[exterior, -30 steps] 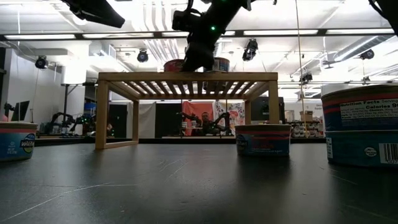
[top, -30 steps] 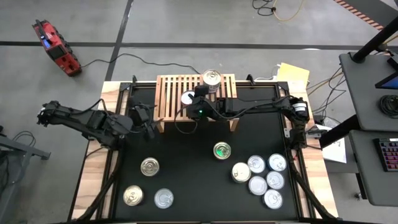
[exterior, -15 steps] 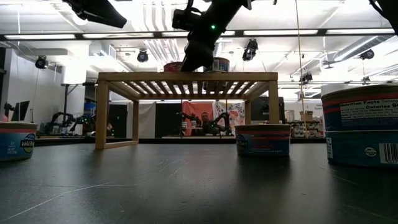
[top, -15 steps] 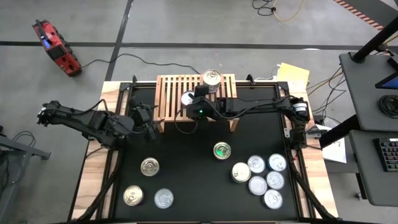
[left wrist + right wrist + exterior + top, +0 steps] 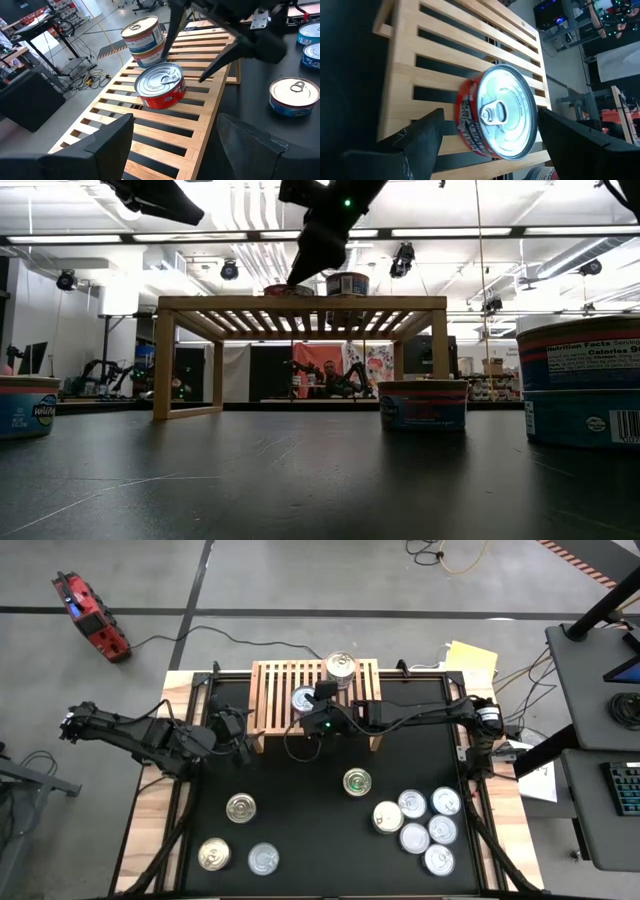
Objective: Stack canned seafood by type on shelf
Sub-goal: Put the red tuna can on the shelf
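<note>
Red-labelled can (image 5: pixel 492 117) now released on shelf (image 5: pixel 275 680).

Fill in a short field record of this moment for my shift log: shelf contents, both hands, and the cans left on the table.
shelf: light-wood slatted rack at the table's far edge
on shelf: one red-labelled flat can lying alone; a two-can stack beside it
right hand: open, above the red-labelled flat can, not gripping it
left hand: open, empty, waiting by the shelf's left end
loose cans: gold-lidded can mid-table; a cluster of six at front right; three at front left
</note>
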Robot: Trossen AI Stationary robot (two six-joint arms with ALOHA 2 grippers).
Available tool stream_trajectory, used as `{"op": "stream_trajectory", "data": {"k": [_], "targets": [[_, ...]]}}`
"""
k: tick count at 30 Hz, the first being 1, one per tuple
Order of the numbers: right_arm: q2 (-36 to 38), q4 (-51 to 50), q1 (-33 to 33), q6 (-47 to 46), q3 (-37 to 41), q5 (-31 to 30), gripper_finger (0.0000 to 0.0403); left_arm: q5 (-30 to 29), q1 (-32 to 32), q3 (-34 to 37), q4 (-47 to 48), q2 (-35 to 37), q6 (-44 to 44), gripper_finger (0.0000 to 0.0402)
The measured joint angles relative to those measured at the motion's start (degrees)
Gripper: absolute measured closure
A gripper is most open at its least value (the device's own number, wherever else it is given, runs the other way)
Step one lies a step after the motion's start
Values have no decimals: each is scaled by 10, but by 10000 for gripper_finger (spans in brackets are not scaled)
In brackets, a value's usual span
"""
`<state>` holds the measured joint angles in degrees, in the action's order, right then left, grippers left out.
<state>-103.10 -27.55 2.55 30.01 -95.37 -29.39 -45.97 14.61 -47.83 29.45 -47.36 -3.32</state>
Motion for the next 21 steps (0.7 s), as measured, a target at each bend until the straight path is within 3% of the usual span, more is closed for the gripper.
{"op": "stream_trajectory", "data": {"k": [5,14,21], "targets": [[25,-63,-16,-38,0,38,95,33,0,0,-6,-13,19,130],[107,-91,-20,-120,44,207,139,121,-1,0,-92,-71,118,130],[186,5,-40,-133,168,208,192,122,-12,0,-142,-108,160,130]]}}
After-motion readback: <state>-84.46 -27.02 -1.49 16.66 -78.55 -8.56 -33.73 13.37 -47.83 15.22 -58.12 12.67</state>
